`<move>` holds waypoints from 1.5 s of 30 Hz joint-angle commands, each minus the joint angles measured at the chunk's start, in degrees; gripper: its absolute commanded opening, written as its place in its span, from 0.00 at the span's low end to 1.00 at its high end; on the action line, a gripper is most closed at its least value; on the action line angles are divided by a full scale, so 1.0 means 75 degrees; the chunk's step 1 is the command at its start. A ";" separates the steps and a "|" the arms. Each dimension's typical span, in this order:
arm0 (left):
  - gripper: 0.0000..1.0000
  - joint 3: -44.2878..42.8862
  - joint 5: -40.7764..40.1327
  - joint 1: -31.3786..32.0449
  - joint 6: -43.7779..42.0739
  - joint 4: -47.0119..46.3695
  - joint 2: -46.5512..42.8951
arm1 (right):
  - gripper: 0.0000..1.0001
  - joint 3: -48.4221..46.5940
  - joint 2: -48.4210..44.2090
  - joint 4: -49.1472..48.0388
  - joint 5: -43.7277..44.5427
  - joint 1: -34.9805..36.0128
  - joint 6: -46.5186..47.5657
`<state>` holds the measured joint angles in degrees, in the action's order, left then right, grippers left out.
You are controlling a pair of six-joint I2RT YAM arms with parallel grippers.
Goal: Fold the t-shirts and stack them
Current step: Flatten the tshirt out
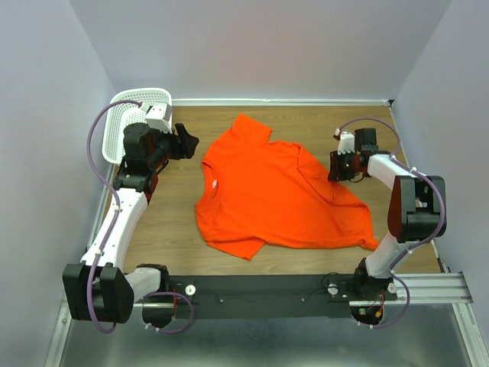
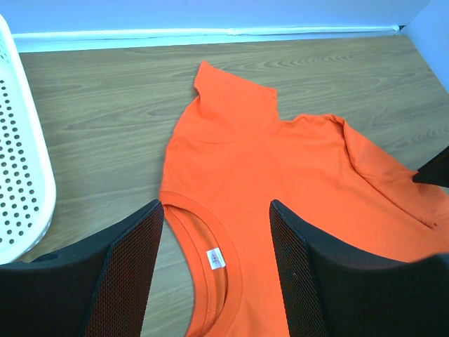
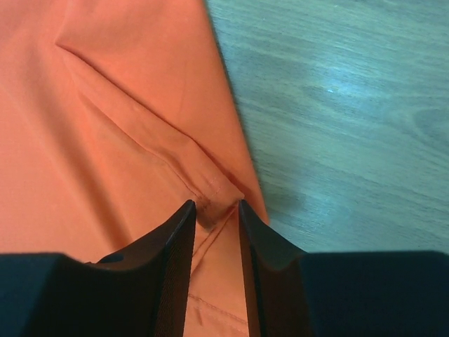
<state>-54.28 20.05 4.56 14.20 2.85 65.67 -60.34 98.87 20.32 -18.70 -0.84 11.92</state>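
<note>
Orange t-shirt (image 1: pixel 283 195) spread flat at table (image 1: pixel 172 218) centre, collar toward 9 o'clock.
Right gripper (image 3: pixel 216 206) sits at the shirt's 3 o'clock edge, fingers almost together, nipping a raised fold of hem. Left gripper (image 1: pixel 186 141) hovers at the shirt's 10 o'clock, fingers wide apart, holding nothing. White basket (image 1: pixel 145 99) stands at the table's 10 o'clock corner.

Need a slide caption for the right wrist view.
Right tool straddling a raised hem fold of the orange t-shirt on the wooden table.

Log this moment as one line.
left gripper open near collar | right gripper narrow around bottom hem, grip unclear | shirt spread, unfolded
</note>
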 commanded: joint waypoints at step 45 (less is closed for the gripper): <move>0.65 -0.6716 0.1182 0.0505 0.0005 0.0228 0.8081 | 0.01 -0.1869 0.0411 -0.1442 0.0617 -0.0860 -0.0194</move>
<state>-96.29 27.18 7.20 14.35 0.62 120.03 -72.58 99.98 13.67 -17.72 -6.44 12.58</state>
